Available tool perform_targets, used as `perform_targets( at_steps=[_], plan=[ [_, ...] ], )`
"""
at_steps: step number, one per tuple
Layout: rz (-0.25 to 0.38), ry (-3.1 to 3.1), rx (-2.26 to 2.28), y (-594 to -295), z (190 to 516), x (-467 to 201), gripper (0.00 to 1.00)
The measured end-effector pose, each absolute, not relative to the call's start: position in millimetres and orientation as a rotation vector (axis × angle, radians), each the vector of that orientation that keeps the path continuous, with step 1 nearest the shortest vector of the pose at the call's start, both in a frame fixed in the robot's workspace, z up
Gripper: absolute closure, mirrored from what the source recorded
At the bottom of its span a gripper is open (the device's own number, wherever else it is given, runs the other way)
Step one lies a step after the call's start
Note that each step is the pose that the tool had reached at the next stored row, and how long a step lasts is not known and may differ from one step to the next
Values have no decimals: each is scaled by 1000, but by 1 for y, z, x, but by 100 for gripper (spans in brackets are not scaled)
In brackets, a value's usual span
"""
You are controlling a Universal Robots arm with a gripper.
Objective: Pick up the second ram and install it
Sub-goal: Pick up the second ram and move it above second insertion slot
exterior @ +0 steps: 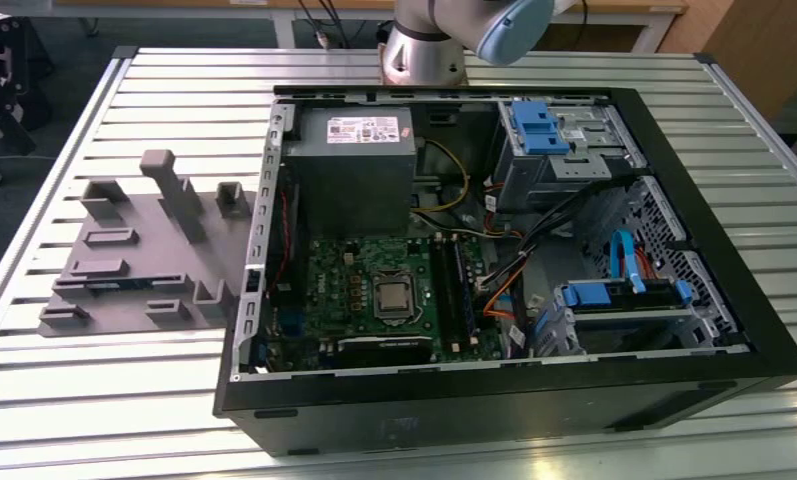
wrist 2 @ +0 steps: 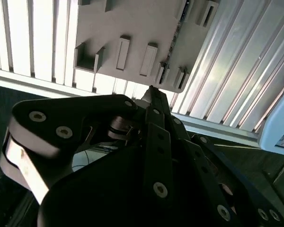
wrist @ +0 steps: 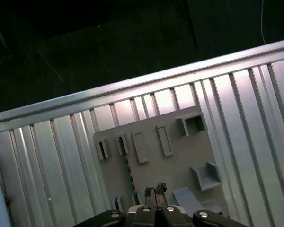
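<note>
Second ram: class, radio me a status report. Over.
Hand shut, nothing in it, over grey holder tray. Second ram likely the thin strip standing in that tray, not gripped. Nothing seen between them.

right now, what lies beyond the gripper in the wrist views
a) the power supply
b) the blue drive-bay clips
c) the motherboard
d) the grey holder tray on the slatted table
D: in both wrist views the grey holder tray on the slatted table lies beyond the gripper. In the exterior view, that tray sits on the exterior view's left of the open computer case.
</note>
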State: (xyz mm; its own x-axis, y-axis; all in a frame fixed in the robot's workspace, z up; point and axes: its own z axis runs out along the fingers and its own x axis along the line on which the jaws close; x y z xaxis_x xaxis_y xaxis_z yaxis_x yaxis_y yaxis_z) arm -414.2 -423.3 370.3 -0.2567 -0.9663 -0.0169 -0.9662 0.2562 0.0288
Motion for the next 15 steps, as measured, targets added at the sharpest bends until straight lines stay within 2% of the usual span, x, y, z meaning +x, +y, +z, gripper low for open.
perform_targets(
  at_steps=[6,7,15],
  plan=[
    [-51,-2395,2023,-423,369,-414,86],
    [-51,-2393,2026,-423,369,-414,80],
    [-51,-2316,2112,-423,366,-414,80]
  ],
)
